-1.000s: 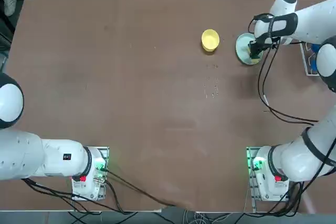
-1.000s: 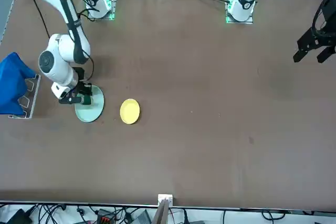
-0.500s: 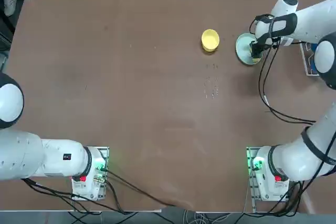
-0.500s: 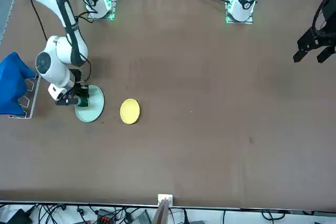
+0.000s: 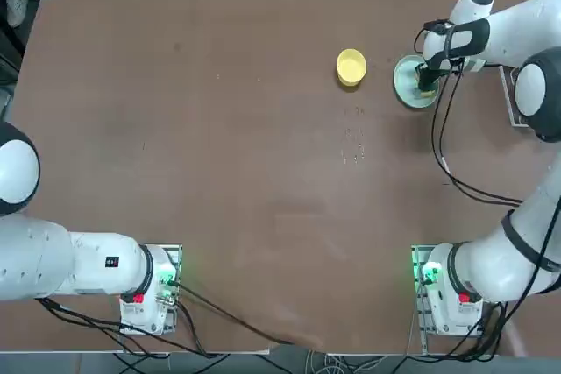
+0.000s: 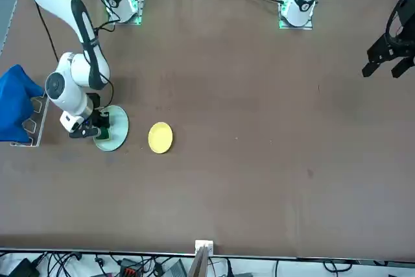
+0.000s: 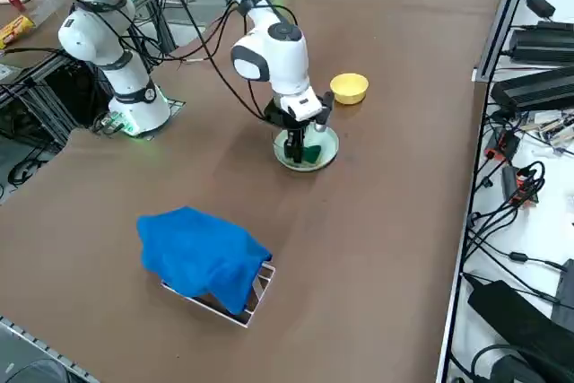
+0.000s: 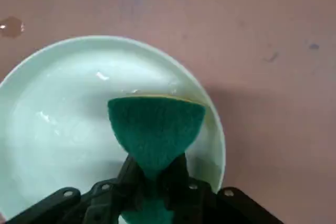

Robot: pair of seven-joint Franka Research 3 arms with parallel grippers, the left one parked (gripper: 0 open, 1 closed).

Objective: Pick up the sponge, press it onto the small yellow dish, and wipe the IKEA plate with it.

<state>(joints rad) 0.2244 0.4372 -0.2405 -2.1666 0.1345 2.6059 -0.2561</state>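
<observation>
Right wrist view: the right gripper (image 8: 155,174), clamped tight on the sponge (image 8: 156,127), holds it against the IKEA plate (image 8: 58,108).

Sponge (image 8: 156,129) yellow layer mostly hidden under its green top, IKEA plate (image 8: 58,108) cut off at picture edge

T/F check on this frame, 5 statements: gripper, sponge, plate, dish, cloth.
1. The right gripper is shut on the sponge. True.
2. The sponge is over the yellow dish. False: it is over the mint plate.
3. The dish and the plate touch. False: bare table shows between them.
4. A blue cloth lies on a rack near the table edge. True.
5. The dish holds a second sponge. False: nothing shows in it.
</observation>
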